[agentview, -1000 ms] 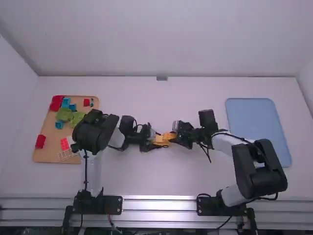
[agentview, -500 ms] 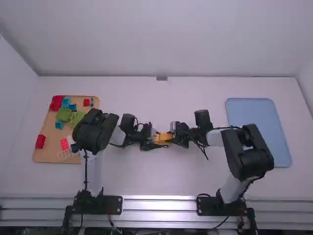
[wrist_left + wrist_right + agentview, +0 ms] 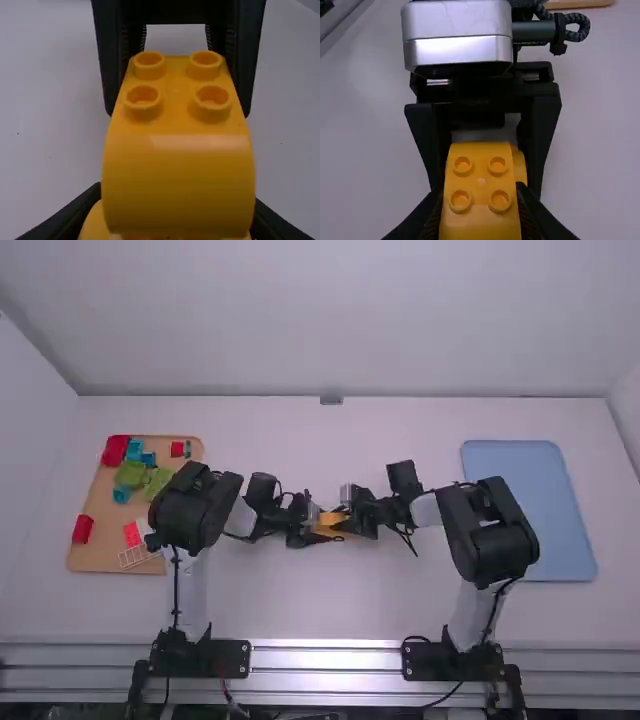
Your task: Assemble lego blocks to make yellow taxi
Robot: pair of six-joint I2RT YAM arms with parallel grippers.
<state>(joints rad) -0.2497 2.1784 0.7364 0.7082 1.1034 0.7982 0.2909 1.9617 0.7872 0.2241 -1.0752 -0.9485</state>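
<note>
- High view: yellow taxi parts are between the two sets of jaws, up over the middle of the tabletop (image 3: 330,600).
- Some of the job looks done. A top yellow block (image 3: 480,217) with four bumps and a round end sits close over a low yellow piece (image 3: 94,225). I cannot tell if they are pushed all the way together.
- What is left, I think, is to press them tight, let go and put the taxi down, maybe on the blue tray (image 3: 525,515), well off to the right of both sets of jaws.
- I see no wheels, so I cannot say if that part is done.
- Well to the left of the jaws, the brown board (image 3: 95,552) holds red blocks (image 3: 116,449), green blocks (image 3: 130,475) and blue blocks (image 3: 122,495). Those colors don't look right for this taxi.
- The right gripper (image 3: 480,189) has its jaws closed on the top yellow block, one finger on each side, bumps facing up between them.
- The left gripper (image 3: 177,196) has its jaws pinched on the low yellow piece. The round end of the top yellow block sits just over those jaws.
</note>
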